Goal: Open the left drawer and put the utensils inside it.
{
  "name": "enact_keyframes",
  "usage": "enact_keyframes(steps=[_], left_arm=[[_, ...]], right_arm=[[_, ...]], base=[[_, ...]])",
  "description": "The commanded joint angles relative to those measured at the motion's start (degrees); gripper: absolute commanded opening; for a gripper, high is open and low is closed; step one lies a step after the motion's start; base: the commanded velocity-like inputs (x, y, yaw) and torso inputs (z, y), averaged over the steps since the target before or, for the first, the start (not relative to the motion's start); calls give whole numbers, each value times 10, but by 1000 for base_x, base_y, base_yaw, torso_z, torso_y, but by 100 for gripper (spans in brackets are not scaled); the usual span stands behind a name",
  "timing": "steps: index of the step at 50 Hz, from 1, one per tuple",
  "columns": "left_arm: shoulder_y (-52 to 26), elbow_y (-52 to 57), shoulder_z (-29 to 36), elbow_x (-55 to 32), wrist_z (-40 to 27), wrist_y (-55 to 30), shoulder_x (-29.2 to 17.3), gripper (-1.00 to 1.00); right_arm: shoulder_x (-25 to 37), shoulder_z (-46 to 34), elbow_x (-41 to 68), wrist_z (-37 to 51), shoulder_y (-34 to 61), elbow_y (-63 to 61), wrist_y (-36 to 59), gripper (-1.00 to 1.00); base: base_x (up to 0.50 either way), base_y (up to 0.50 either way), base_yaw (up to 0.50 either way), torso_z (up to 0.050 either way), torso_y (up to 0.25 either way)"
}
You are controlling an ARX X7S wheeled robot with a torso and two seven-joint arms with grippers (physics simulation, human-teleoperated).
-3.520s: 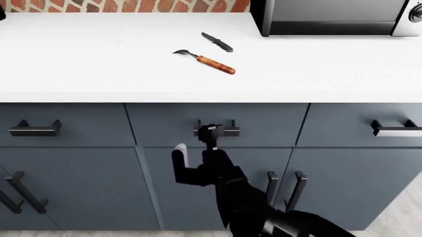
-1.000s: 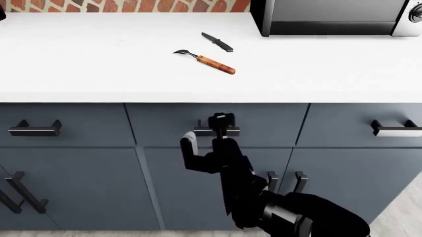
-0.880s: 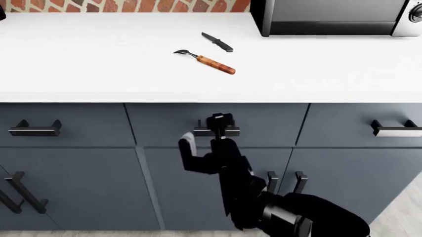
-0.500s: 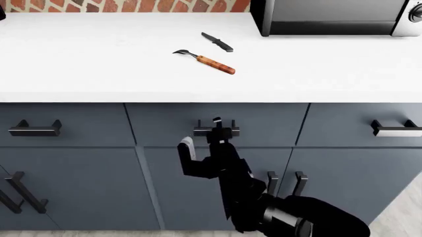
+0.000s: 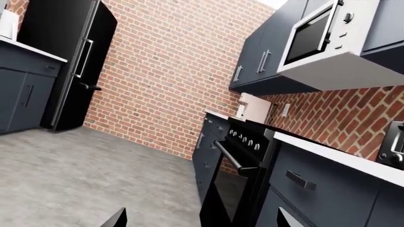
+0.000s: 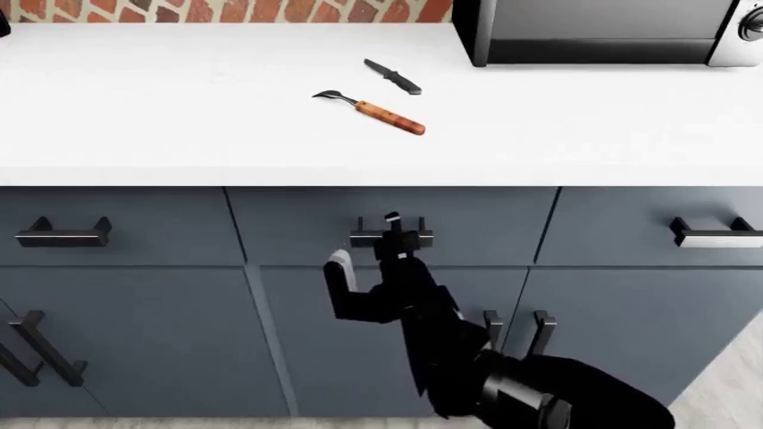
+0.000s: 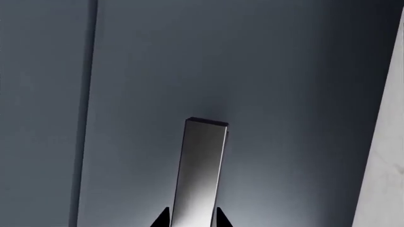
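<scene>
- Head view: the right gripper (image 6: 391,234) sits at the bar handle (image 6: 392,237) of the shut middle drawer (image 6: 392,225), at frame centre; its fingers look clamped on that horizontal bar.
- On the countertop (image 6: 179,116) above, the fork (image 6: 371,109) lies diagonally, tines to the upper left; the knife (image 6: 392,76) lies beside it, parallel, blade to the upper left.
- Right wrist view: the handle (image 7: 199,172) runs lengthwise between two dark fingertips (image 7: 162,220) pressed to its sides.
- Left wrist view: a fridge, cabinets, an oven (image 5: 243,182) and brick wall (image 5: 164,80); the left gripper's state cannot be told.

My counter (image 6: 179,116) is white. On it lie the fork (image 6: 372,110) and, just behind it, the knife (image 6: 392,76) (apart, not touching), with the microwave (image 6: 596,31) at the back right.
</scene>
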Motion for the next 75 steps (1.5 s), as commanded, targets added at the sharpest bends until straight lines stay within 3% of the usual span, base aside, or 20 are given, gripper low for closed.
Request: enact_keyframes(steps=[1,42,75], left_arm=[[1,3,-2,1,-2,0,1,100],[3,9,-3,4,-2,3,2,100],[3,11,-1,4,-2,4,1,100]], right_arm=[[-10,-15,8,-18,5,-12,-36,-100],[-10,-16,2,-8,-30,-1,-114,-100],[2,-25,-65,-1,-66,-58,-162,-100]], base=[[15,4,7,0,0],[4,3,7,-1,0],[-1,4,7,-1,0]])
